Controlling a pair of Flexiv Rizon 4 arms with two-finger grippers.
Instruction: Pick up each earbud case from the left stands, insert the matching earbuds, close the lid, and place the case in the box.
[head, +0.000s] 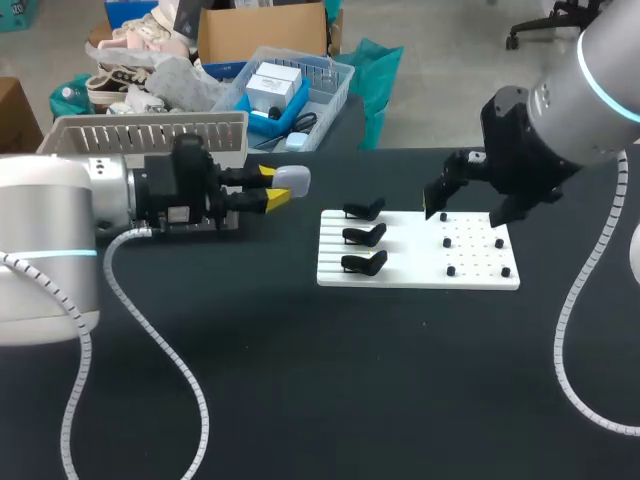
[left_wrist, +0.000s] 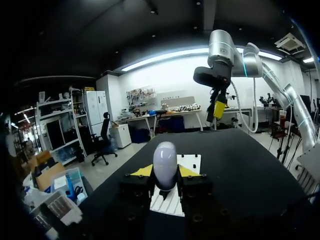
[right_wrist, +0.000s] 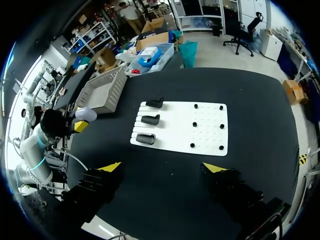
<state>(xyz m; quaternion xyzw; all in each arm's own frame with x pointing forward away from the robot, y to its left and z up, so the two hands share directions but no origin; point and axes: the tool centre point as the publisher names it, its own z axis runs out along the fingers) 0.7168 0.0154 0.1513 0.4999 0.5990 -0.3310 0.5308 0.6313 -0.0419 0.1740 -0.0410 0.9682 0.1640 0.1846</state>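
My left gripper (head: 272, 188) is shut on a pale grey earbud case (head: 291, 178), held in the air left of the white board (head: 420, 272). In the left wrist view the case (left_wrist: 165, 165) stands upright between the yellow tips, lid closed. The board's left side carries three black stands (head: 365, 236), all bare. Several small black pieces (head: 476, 243) dot its right side. My right gripper (head: 468, 210) hangs open above that right side. Seen from the right wrist, it (right_wrist: 164, 168) is high over the table with the board (right_wrist: 210, 127) ahead.
A white slatted basket (head: 150, 132) stands at the table's back left, behind my left arm; it also shows in the right wrist view (right_wrist: 102, 90). A grey cable (head: 190, 400) loops over the front left of the table.
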